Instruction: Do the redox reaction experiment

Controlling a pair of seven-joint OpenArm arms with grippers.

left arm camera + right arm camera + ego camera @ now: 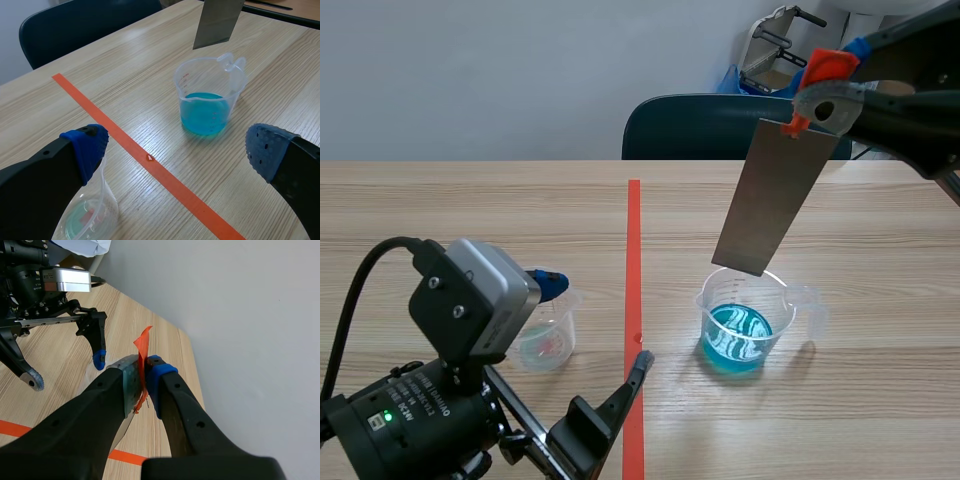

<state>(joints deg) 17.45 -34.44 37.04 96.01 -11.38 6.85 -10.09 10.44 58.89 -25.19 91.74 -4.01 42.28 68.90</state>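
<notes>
Grey metal strip, hanging tilted, lower end just above the rim of a clear beaker of blue liquid, top pinched in the right gripper, left gripper spread wide, one finger over a small clear cup.

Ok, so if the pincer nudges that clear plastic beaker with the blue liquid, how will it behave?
The clear plastic beaker looks thin-walled and light, so it would probably slide easily on the smooth wooden table. Its blue liquid fills only the bottom, which likely steadies it, though a sharp push could slosh it. Squeezed hard, the walls might flex.
</notes>
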